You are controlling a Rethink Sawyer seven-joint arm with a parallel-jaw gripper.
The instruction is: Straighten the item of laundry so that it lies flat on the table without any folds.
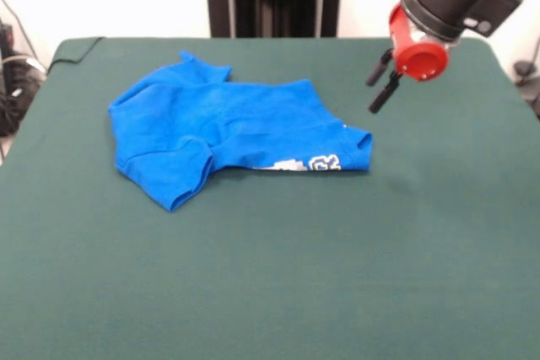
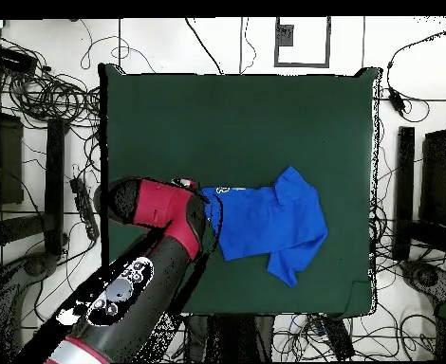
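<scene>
The item of laundry (image 1: pixel 228 124) is a bright blue T-shirt lying crumpled left of the middle of the dark green table (image 1: pixel 337 276). Its body is doubled over itself, so only a strip of white lettering (image 1: pixel 305 163) peeks out along the near edge. One sleeve (image 1: pixel 173 179) points toward the near left. My gripper (image 1: pixel 371 97) hangs in the air just above and to the right of the shirt's right corner, open with nothing between its black fingers. In the overhead view the shirt (image 2: pixel 269 223) lies right of the red arm (image 2: pixel 165 213), which hides the gripper.
Green cloth stretches wide on the near side and to the right of the shirt. The cloth's far left corner (image 1: pixel 76 46) is rumpled. Cables and black stands (image 2: pixel 37 95) ring the table outside its edges.
</scene>
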